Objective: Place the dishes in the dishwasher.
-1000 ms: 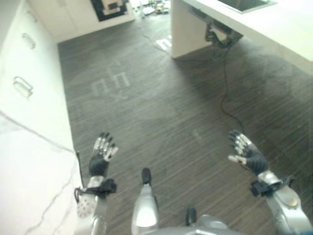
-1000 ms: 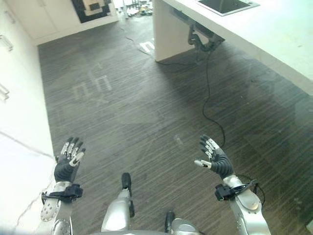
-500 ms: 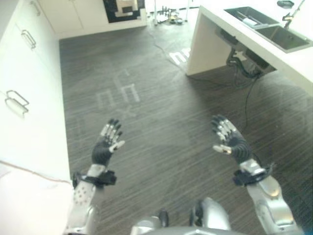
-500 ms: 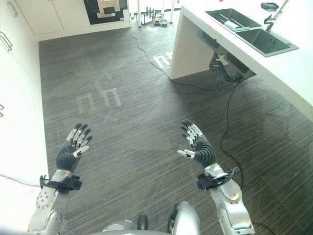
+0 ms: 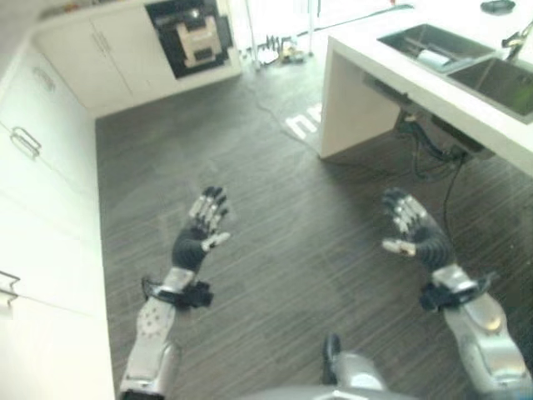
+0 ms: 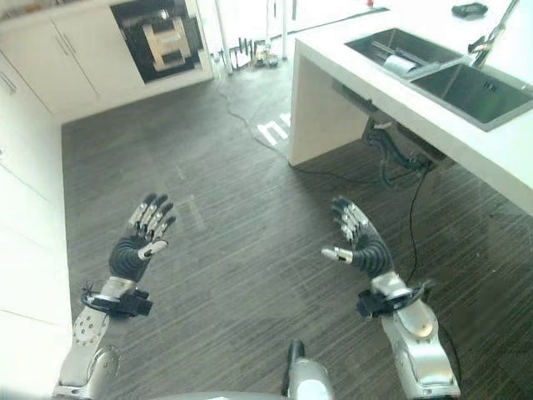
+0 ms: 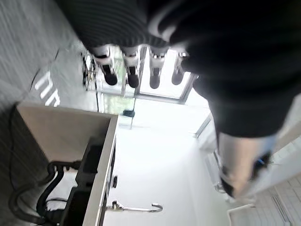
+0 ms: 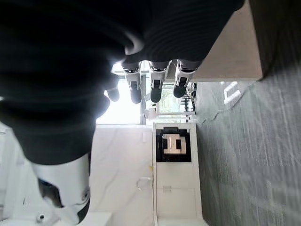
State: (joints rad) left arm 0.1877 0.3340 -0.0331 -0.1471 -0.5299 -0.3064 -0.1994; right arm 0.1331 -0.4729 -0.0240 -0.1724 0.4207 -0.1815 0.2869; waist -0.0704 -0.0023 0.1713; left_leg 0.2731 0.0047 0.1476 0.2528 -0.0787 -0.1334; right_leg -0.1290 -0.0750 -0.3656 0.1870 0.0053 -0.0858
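Over the dark plank floor (image 6: 241,250), the left hand (image 6: 137,242) at 8 o'clock and the right hand (image 6: 358,242) at 4 o'clock hover with fingers spread wide, palms facing, holding nothing. Up at 1 o'clock, a white roll (image 6: 400,64) lies in the sink (image 6: 466,87) (countertop (image 6: 350,71) around it); the dark open appliance (image 6: 158,42) sits at 11 o'clock.
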